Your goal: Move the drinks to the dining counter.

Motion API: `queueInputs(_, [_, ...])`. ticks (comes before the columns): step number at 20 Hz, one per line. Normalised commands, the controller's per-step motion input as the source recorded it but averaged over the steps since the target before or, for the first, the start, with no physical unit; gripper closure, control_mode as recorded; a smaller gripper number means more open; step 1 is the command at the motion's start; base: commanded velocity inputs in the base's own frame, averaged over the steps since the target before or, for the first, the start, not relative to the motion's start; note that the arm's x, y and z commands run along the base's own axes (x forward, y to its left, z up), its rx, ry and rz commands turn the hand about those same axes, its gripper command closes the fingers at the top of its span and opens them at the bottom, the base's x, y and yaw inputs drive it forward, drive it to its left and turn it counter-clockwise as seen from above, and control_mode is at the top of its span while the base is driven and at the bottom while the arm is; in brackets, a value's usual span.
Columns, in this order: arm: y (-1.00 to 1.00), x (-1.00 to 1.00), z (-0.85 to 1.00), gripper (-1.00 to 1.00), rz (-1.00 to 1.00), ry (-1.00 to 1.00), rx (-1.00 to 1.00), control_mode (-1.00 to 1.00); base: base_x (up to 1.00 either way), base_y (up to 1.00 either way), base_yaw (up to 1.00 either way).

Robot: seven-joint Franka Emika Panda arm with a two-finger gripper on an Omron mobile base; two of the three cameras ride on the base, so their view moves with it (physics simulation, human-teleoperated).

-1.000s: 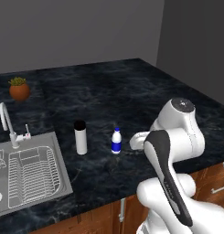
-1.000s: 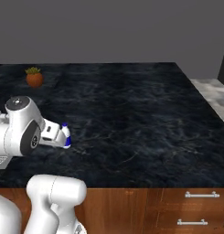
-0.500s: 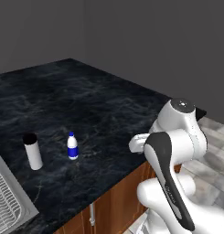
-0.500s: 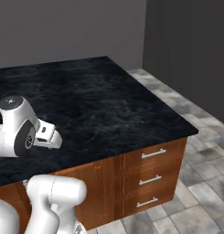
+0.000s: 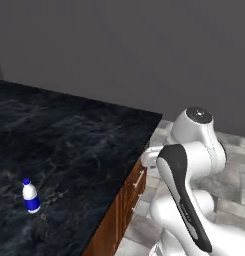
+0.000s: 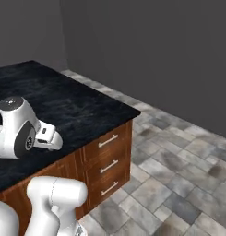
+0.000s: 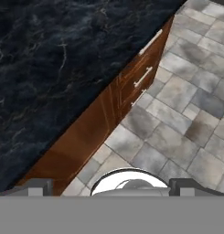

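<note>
Here, a small white bottle with a blue label (image 5: 30, 197) stands upright on the black marble-patterned tabletop (image 5: 69, 150), near its front edge and well apart from the white robot arm (image 5: 186, 185). The gripper (image 7: 111, 188) hangs open and empty, its finger tips spread wide above the grey tiled floor (image 7: 186, 119), just beside the brown wooden base with its drawers (image 6: 107, 161).

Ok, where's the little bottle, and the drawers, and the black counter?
small bottle (image 5: 30, 196): left base view, on its white body above the blue label.
drawers (image 6: 108, 161): right base view, on the middle drawer front.
black counter (image 5: 69, 145): left base view, on bare marbled top.
</note>
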Motion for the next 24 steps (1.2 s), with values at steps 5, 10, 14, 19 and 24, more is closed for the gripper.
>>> queueInputs(5, [0.00, 0.00, 0.00, -1.00, 0.00, 0.00, 0.00, 1.00, 0.00, -0.24, -0.86])
queueInputs(10, [0.00, 0.00, 0.00, -1.00, 0.00, 0.00, 0.00, 1.00, 0.00, -0.13, -0.89])
queueInputs(14, [0.00, 0.00, 0.00, -1.00, 0.00, 0.00, 0.00, 1.00, 0.01, -0.08, -0.89])
queueInputs(19, [0.00, 0.00, 0.00, -1.00, 0.00, 0.00, 0.00, 1.00, 0.34, 0.01, -0.79])
queueInputs(24, [0.00, 0.00, 0.00, -1.00, 0.00, 0.00, 0.00, 1.00, 0.88, 0.01, -0.41])
